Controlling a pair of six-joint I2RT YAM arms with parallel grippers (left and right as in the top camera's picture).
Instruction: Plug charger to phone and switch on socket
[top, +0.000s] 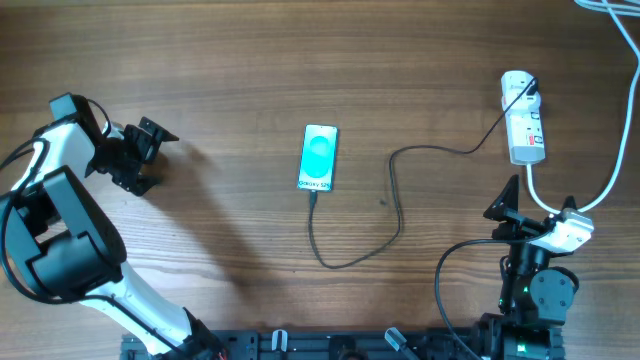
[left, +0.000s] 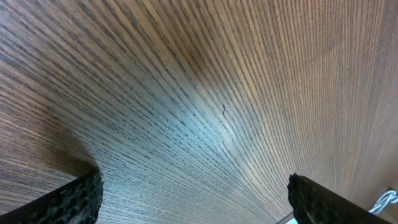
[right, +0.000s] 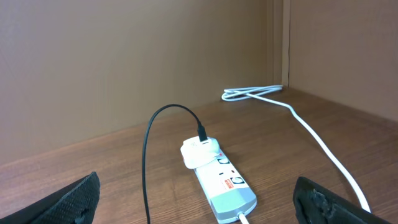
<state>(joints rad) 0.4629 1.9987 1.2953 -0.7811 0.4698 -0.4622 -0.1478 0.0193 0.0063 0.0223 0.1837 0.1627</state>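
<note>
Two grippers: the left gripper (top: 152, 157) and the right gripper (top: 503, 203) both have their jaws spread wide, with nothing between them.
Phone: the phone (top: 319, 157) lies flat near the middle of the table (top: 230, 60), screen up, its long axis running toward and away from the robot.
Charger: the tip of the charger (top: 430, 149) meets the near end of the phone. It looks plugged in, but I cannot tell for sure.
Socket: the socket (top: 525, 130) lies at the far right, with the charger's plug (right: 198, 151) in its far end.
Key relation: the socket is straight ahead of the right jaws. Its long axis points away from them, so the near end comes first.
Nearer arm: the right one, clearly. The left one is well apart, beyond the phone.
Step, as I judge: switching on the socket is what remains, and it needs a reach forward and down.
Switch: too small to make out exactly.
</note>
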